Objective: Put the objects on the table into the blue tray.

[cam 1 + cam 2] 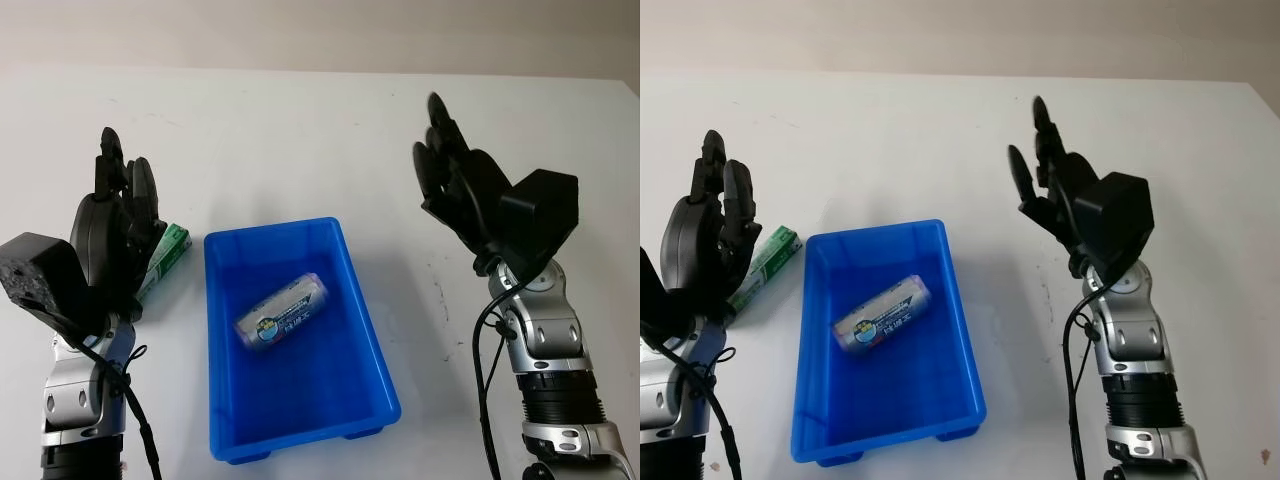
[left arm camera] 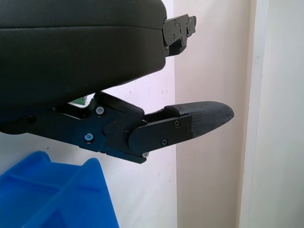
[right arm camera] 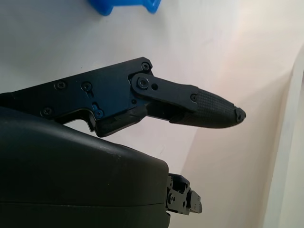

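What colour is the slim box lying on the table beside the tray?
The slim box is green and white, clearest in the right eye view, left of the blue tray.

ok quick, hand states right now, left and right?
Left hand: open, holding nothing, raised over the green box beside the blue tray.
Right hand: open, holding nothing, raised above the table on the tray's other side.

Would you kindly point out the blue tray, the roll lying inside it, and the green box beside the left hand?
blue tray [image 1: 372,335]: left eye view, on its right wall.
roll [image 1: 283,312]: left eye view, middle of its label.
green box [image 1: 773,253]: right eye view, on its upper face.
left hand [image 1: 702,238]: right eye view, on its back.
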Motion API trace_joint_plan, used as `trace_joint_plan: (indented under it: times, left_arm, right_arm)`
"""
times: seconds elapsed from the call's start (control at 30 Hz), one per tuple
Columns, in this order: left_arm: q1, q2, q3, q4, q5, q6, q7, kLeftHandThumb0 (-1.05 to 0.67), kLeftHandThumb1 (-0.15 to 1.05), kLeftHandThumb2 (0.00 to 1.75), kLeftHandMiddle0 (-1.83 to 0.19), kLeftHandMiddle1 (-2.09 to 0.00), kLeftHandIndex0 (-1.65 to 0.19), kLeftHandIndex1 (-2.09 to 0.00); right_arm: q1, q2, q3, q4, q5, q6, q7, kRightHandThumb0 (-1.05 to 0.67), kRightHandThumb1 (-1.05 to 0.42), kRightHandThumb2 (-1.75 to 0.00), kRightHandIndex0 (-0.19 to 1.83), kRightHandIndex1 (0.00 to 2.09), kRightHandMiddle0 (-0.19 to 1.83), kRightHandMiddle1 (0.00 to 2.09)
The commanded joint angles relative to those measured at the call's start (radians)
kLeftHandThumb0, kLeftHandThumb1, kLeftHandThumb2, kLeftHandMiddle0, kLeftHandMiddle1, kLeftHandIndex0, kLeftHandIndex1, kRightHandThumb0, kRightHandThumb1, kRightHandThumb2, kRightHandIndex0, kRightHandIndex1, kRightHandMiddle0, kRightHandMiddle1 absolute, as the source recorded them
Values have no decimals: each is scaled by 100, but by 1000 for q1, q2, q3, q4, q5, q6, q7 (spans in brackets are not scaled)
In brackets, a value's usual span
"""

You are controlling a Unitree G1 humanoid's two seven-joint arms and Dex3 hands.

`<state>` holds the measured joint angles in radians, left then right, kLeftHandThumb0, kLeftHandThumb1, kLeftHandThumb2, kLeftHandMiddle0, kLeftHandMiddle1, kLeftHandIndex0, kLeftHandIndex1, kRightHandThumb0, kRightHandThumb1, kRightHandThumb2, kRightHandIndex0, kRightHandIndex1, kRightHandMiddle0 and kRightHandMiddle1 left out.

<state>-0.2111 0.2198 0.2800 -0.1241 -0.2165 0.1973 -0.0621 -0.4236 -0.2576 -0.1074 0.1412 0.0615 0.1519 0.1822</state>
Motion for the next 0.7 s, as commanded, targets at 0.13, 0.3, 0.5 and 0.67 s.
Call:
trace_joint_plan:
  times: [0.13, 0.3, 0.5, 0.67]
  left_arm:
    - [-20, 14, 2, 2, 0, -3, -7, -78, 105, 63, 17, -5, 19, -4]
    - [-21, 19, 2, 4, -1, -5, -16, -78, 105, 63, 19, -4, 19, -1]
    - [-18, 32, 1, -13, 20, 12, -2, -77, 105, 61, 19, -5, 19, 0]
    - [-9, 88, 7, -43, 89, 22, 9, -77, 105, 53, 16, -6, 17, -2]
  right_arm:
    - [23, 35, -55, 10, 44, -19, -49, -71, -105, -75, -19, 0, -19, 0]
    - [31, 43, -57, -8, 55, -10, -54, -70, -105, -74, -19, 0, -19, 0]
    - [29, 38, -48, -9, 44, -19, -50, -70, -105, -75, -19, 0, -19, 0]
    - [29, 37, -47, -17, 43, -6, -49, -68, -105, -76, -19, 0, -19, 0]
